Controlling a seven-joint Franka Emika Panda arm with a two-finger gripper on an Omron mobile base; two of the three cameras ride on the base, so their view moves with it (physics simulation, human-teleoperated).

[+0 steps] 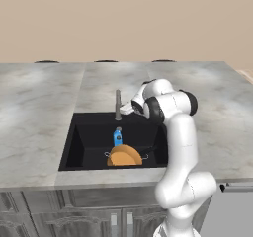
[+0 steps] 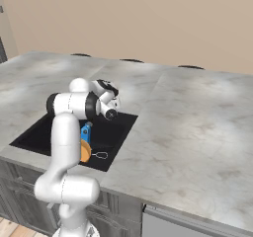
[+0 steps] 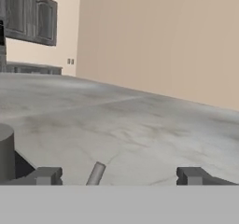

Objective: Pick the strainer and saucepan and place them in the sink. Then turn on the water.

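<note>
Hovering open gripper [image 3: 119, 176] beside faucet [image 1: 118, 104]

A grey marble counter [image 1: 44, 107] is seen above dark cabinets [image 1: 59, 216]. A black sink [image 1: 79, 137] is recessed into it, and a faucet [image 1: 118, 105] is mounted upright at the sink's back rim.

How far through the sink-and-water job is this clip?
Done: the saucepan sits in the sink, with a wire handle beside it, likely the strainer's. In hand: the open, empty hand is up by the faucet, its lever between the fingertips. Left: turning on the water; none visible flowing.
</note>
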